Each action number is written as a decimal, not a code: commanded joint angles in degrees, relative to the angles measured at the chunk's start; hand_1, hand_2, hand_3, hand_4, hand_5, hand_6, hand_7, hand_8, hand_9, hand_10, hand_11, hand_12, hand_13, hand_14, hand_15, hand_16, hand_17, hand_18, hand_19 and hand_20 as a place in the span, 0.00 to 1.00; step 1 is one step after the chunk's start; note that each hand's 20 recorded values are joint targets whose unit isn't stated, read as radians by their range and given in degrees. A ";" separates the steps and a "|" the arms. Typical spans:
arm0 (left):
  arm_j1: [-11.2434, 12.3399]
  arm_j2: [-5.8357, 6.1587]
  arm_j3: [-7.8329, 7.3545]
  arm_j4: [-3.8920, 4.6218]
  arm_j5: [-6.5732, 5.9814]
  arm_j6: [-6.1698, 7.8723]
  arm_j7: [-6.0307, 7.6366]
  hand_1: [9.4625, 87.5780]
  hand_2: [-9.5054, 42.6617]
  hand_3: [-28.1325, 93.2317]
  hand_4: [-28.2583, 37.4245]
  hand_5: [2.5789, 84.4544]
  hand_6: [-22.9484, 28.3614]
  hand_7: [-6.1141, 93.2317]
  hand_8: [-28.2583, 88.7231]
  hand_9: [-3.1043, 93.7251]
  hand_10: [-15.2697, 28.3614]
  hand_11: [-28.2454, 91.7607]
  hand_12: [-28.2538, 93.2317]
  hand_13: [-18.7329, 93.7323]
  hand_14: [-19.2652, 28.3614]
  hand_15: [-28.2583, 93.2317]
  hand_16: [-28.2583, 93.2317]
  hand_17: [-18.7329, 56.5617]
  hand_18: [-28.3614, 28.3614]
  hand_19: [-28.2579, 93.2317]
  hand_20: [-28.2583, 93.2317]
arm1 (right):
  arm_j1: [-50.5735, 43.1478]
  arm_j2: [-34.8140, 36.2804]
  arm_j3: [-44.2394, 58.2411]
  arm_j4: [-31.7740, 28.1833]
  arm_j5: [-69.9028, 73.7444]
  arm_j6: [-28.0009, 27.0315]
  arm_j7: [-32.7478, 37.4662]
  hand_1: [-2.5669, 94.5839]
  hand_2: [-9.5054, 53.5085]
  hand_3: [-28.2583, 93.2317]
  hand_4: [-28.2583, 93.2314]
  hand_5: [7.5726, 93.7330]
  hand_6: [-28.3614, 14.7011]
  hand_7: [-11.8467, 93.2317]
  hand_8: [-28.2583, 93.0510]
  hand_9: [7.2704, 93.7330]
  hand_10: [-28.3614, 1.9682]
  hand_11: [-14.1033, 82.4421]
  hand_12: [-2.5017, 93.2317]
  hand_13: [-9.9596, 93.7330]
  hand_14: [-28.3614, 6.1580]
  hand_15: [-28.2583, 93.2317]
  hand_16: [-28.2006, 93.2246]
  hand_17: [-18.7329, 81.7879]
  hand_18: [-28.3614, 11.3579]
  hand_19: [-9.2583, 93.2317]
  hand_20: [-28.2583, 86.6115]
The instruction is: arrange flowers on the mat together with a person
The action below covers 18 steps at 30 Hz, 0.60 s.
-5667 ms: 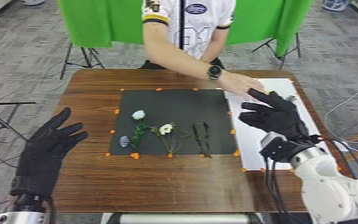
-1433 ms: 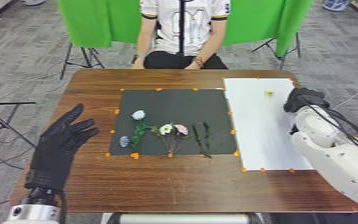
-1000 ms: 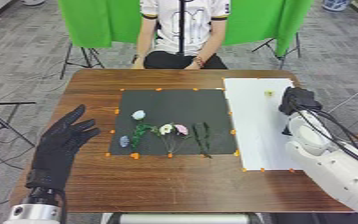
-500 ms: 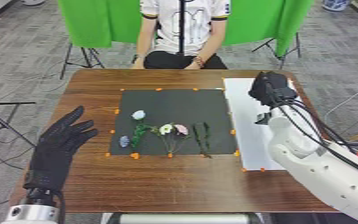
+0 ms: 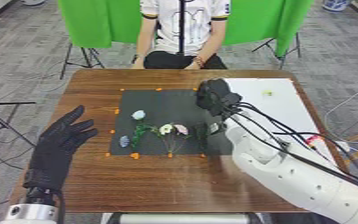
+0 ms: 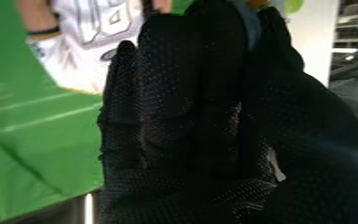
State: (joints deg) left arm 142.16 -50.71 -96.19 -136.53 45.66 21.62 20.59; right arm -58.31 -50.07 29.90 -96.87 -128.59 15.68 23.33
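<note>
Dark mat (image 5: pixel 162 97) on the brown desk (image 5: pixel 95 185), white sheet (image 5: pixel 282 107) just beside its right edge. Left hand (image 5: pixel 62 137) over the left of the desk, near the mat but apart from it; partly open, fingers loosely curved, nothing in it. Right hand (image 5: pixel 214 95) above the mat's far right part. Cannot tell whether it is wide, narrow or holding something; right wrist view gives mostly black glove, with a small pale patch beside the palm, unidentified. Flowers lie mostly in the mat's near half: pale bloom (image 5: pixel 138 114) at left, green leaves (image 5: pixel 140 131) below it, bluish bloom (image 5: pixel 124 141) near the left edge. White flower (image 5: pixel 166 129) around the middle, pink flower (image 5: pixel 181 130) just beside it. Dark green sprig (image 5: pixel 201 134) right of those. Small yellow bloom (image 5: pixel 268 93) on the sheet's far part.
</note>
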 commanded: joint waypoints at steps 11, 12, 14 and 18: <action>-0.04 -1.62 -0.40 0.24 0.73 -1.39 -2.34 0.14 0.25 0.88 0.00 0.39 0.58 0.22 0.15 0.39 0.79 0.45 0.33 0.38 0.97 0.68 0.16 0.12 0.89 0.63 0.35 | -3.41 0.98 0.74 -0.51 -4.99 -8.90 -0.03 0.59 0.00 0.78 0.00 0.84 0.80 0.29 0.22 0.90 0.77 0.27 0.42 0.79 0.81 0.63 0.47 0.44 0.41 0.78 0.33; -0.20 -1.50 -0.31 0.29 0.70 -1.39 -2.40 0.14 0.25 0.88 0.00 0.39 0.58 0.22 0.15 0.39 0.80 0.45 0.33 0.38 0.97 0.68 0.16 0.12 0.89 0.63 0.35 | -3.74 1.09 1.01 -0.79 -4.94 -9.64 -0.01 0.58 0.00 0.78 0.00 0.84 0.81 0.29 0.22 0.90 0.76 0.27 0.41 0.78 0.80 0.63 0.47 0.44 0.40 0.77 0.33; -0.14 -1.39 -0.12 0.25 0.53 -1.12 -2.16 0.14 0.25 0.88 0.00 0.39 0.58 0.22 0.15 0.39 0.80 0.45 0.33 0.38 0.97 0.68 0.16 0.12 0.90 0.63 0.35 | -4.16 1.21 1.32 -1.02 -4.73 -9.96 -0.32 0.57 0.00 0.78 0.00 0.82 0.81 0.29 0.21 0.88 0.75 0.26 0.41 0.77 0.78 0.63 0.47 0.43 0.40 0.77 0.34; 0.14 -1.80 -0.45 0.12 0.77 -1.42 -2.72 0.14 0.25 0.88 0.00 0.39 0.58 0.22 0.15 0.39 0.80 0.45 0.33 0.38 0.97 0.68 0.16 0.12 0.90 0.63 0.35 | -5.03 1.15 2.55 -1.60 -4.94 -11.79 -0.57 0.54 0.00 0.78 0.00 0.80 0.80 0.29 0.21 0.83 0.72 0.32 0.35 0.76 0.73 0.65 0.44 0.42 0.39 0.75 0.36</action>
State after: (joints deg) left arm 141.59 -51.90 -96.58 -136.51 46.21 20.70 18.88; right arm -62.06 -49.58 31.15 -97.35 -132.58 5.50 23.29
